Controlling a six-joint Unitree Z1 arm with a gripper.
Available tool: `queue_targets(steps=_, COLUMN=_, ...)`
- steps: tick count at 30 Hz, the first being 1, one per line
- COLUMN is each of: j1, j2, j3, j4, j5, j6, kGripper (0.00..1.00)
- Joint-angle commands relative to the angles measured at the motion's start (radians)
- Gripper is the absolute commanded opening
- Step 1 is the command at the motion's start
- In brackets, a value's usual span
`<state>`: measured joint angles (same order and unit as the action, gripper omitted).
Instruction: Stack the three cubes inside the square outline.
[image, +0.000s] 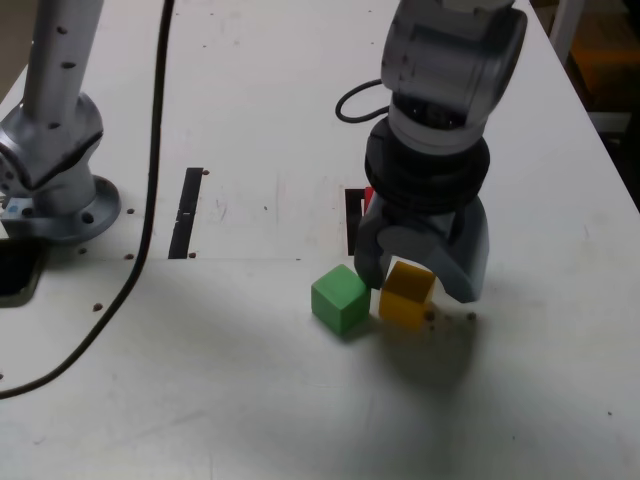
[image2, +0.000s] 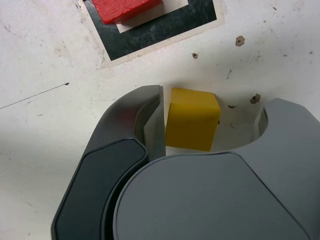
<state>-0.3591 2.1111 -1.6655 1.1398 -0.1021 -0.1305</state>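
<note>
Wrist view: the fingers (image2: 210, 120) stand half apart around the yellow cube (image2: 191, 119), one finger touching it.

On the white worktop (image: 250, 400) the green matte cube (image: 340, 298) sits just beside the yellow matte cube (image: 407, 294), on its left in the exterior view. The yellow cube stands between the two jaws of the grey tool (image: 420, 280), which comes down on it from above; in the wrist view one jaw lies against its side and the other stands apart from it. Behind the tool, the red matte cube (image2: 127, 9) lies inside the black tape square outline (image2: 155, 32). Further to the exterior view's left lies a straight black tape strip (image: 187, 212), and beyond it a grey metal arm base (image: 55, 170) with a black cable (image: 150, 200) running alongside.
</note>
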Motion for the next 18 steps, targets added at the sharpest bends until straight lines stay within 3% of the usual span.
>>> queue_targets(steps=1, j1=-0.001, j2=0.004, j3=-0.002, j4=0.000, j5=-0.003, j6=0.002, kGripper=0.73)
queue_targets(steps=18, j1=-0.001, j2=-0.010, j3=0.021, j4=0.002, j5=-0.006, j6=0.003, kGripper=0.73)
